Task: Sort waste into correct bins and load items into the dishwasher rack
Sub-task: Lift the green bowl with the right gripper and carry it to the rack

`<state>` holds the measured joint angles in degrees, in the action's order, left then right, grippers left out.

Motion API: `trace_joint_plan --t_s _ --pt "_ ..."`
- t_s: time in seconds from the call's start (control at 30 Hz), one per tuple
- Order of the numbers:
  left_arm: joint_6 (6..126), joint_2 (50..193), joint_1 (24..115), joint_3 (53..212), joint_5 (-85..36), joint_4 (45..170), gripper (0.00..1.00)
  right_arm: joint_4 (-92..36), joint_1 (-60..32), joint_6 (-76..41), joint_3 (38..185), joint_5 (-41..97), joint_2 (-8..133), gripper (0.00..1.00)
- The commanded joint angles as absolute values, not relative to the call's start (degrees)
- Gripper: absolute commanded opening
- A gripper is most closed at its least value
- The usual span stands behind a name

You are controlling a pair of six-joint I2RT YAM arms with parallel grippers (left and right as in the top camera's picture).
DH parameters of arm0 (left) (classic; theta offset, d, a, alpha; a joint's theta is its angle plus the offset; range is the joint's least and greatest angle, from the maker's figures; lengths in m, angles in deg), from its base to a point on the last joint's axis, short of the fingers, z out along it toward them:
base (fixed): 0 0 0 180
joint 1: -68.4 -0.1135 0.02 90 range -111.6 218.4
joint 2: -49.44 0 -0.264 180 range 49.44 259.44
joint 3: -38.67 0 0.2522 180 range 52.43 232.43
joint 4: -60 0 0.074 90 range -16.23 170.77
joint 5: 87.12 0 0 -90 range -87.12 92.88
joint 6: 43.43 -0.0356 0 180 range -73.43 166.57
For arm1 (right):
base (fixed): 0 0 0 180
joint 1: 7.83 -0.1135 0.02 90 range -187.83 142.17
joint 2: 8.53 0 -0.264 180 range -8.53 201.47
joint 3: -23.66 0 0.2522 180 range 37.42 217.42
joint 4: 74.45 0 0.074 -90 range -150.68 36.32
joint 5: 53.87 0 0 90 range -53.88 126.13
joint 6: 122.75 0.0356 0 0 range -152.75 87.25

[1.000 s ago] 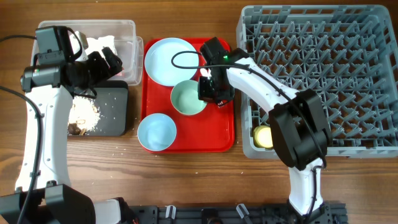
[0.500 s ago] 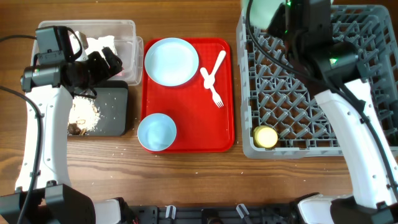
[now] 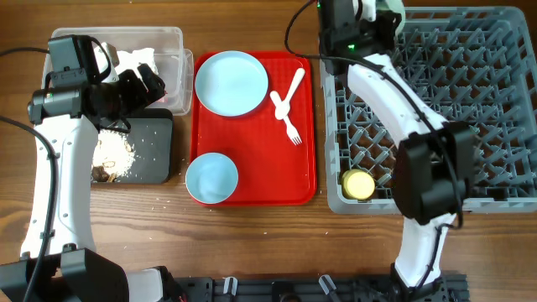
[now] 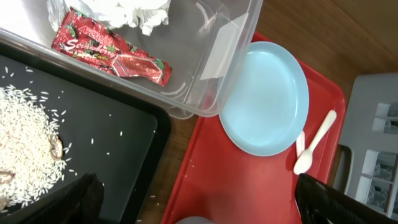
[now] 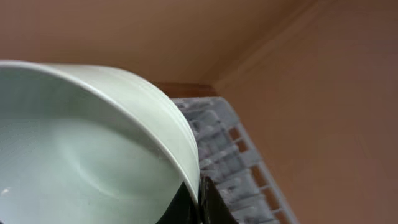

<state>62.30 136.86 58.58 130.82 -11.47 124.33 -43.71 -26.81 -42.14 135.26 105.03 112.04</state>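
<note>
One mint bowl [image 5: 81, 168] hangs pinched in the right jaws, over the rack [image 3: 470, 101].

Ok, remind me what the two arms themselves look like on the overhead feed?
Both match: white tubular links joined by chunky black joint housings. The left arm has a thin black cable running alongside it. The right arm carries a black cable looping near its wrist and shows a small green light. The left tool is black.

White script on the red-and-white wrapper [image 4: 111, 56], lying in the clear tub [image 4: 231, 57] at far left, appears to read "Strawberry". Its smaller print is illegible.
</note>
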Motion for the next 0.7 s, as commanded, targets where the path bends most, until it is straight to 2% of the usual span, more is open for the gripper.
trace_joint_plan --t_s 0.0,0.57,0.67 --pt "61.8 136.5 58.3 131.5 -10.9 124.2 1.0 -44.4 -27.1 -47.8 135.3 109.3 114.9 0.04" --pt "61.8 136.5 58.3 131.5 -10.9 124.2 1.0 -40.7 -29.7 -47.8 135.2 104.0 116.7 0.05" --pt "61.8 136.5 58.3 131.5 -10.9 124.2 1.0 -37.9 -31.2 -47.8 135.2 104.0 116.7 0.12"
